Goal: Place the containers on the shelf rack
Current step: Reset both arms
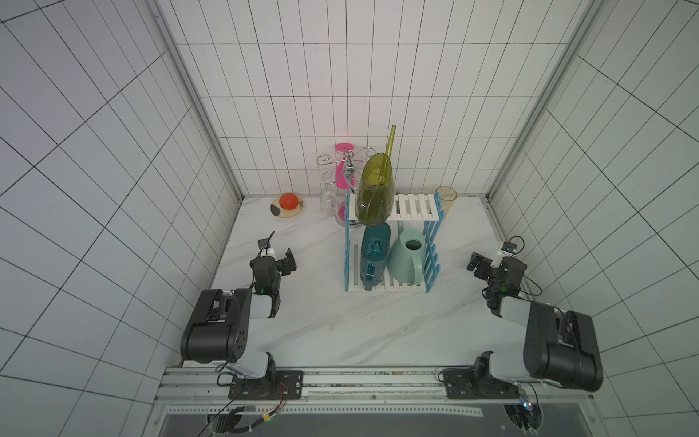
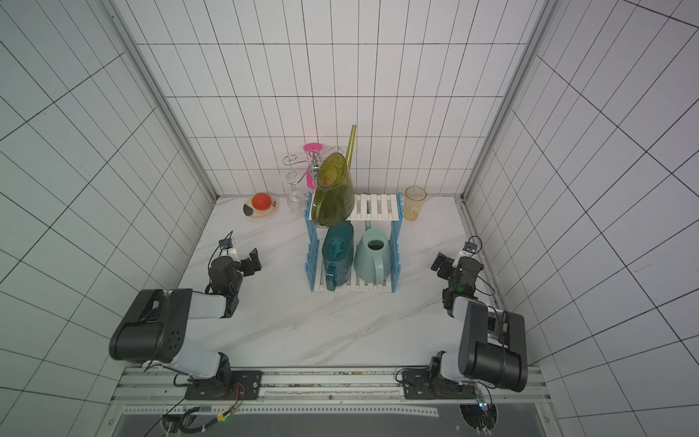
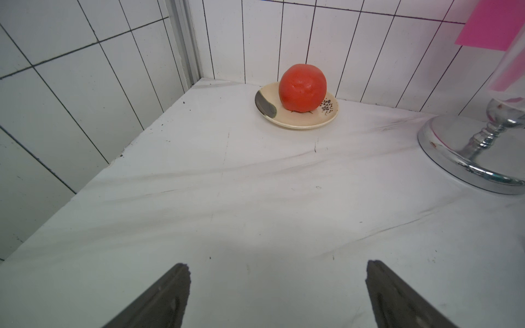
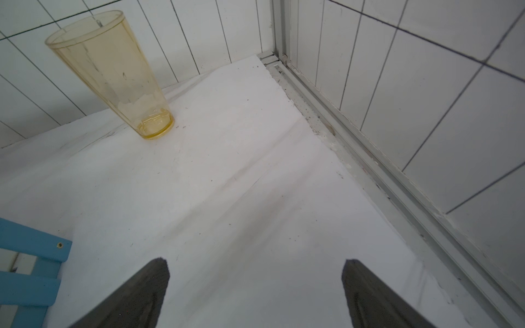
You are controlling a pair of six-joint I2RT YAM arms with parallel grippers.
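In both top views the shelf rack (image 1: 416, 207) (image 2: 378, 207) stands mid-table toward the back. It has white slats and light blue side frames. An olive-yellow watering can (image 1: 374, 193) (image 2: 333, 196) stands on the left of its top tier, spout up. On the lower tier the dark teal can (image 1: 374, 253) (image 2: 337, 251) and the pale mint can (image 1: 406, 259) (image 2: 372, 259) stand side by side. My left gripper (image 1: 289, 261) (image 3: 278, 272) hovers open and empty left of the rack. My right gripper (image 1: 477, 265) (image 4: 255, 269) hovers open and empty right of it.
A red-orange fruit (image 1: 288, 200) (image 3: 302, 86) sits on a saucer (image 3: 298, 120) at the back left. A chrome glass holder (image 1: 350, 170) with a clear glass (image 1: 328, 196) and a pink glass (image 1: 344, 151) stands behind the rack's left side. A yellowish tumbler (image 1: 446, 198) (image 4: 113, 73) stands back right. Tiled walls close in three sides.
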